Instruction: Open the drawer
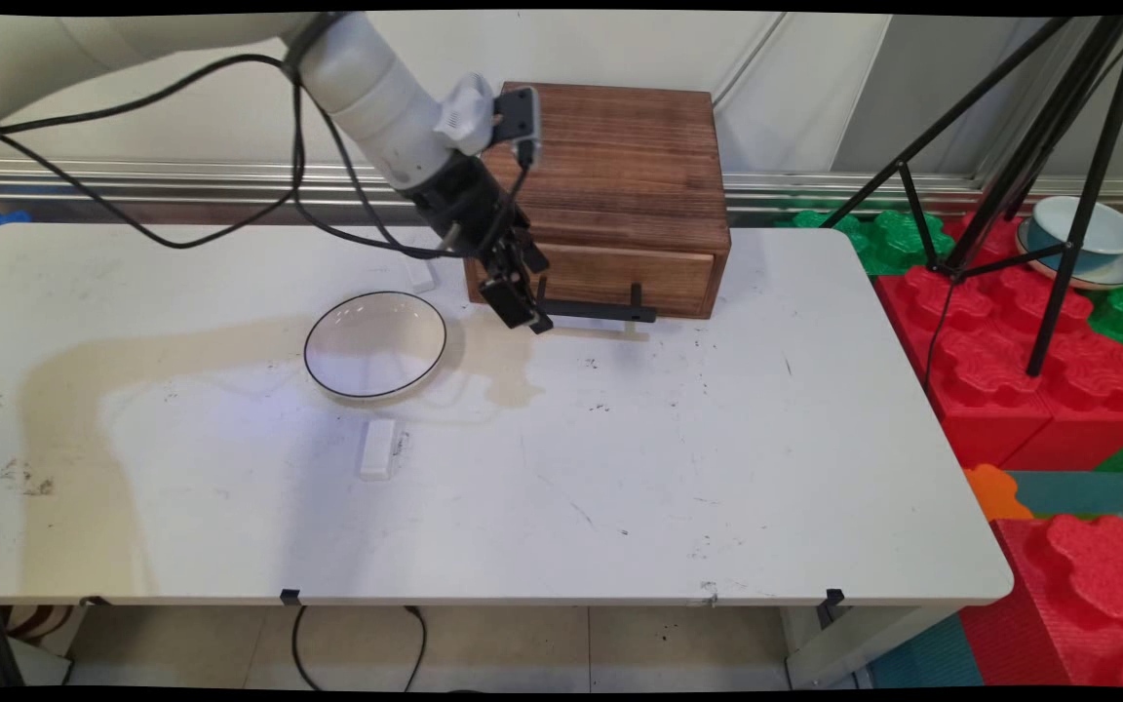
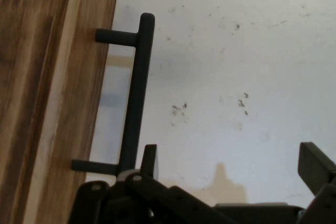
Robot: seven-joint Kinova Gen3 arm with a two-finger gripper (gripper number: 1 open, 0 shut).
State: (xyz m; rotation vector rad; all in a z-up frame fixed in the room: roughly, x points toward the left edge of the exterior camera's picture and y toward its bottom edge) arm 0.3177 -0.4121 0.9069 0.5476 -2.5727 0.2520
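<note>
A dark wooden drawer box (image 1: 620,185) stands at the back of the white table (image 1: 620,468). Its drawer front (image 2: 47,98) is shut and carries a black bar handle (image 1: 596,310). My gripper (image 1: 525,314) hangs at the handle's left end, well above the table. In the hand view my gripper (image 2: 231,156) is open. One of its fingers (image 2: 149,156) lies right beside the near end of the handle (image 2: 137,87). The other stands far apart at the right edge. Nothing is held.
A white bowl with a dark rim (image 1: 375,344) sits left of the gripper. A small white block (image 1: 377,448) lies in front of the bowl, another (image 1: 418,273) behind it. A black tripod (image 1: 1059,175), red foam blocks (image 1: 1020,361) and a cup on a saucer (image 1: 1083,239) are off the table's right end.
</note>
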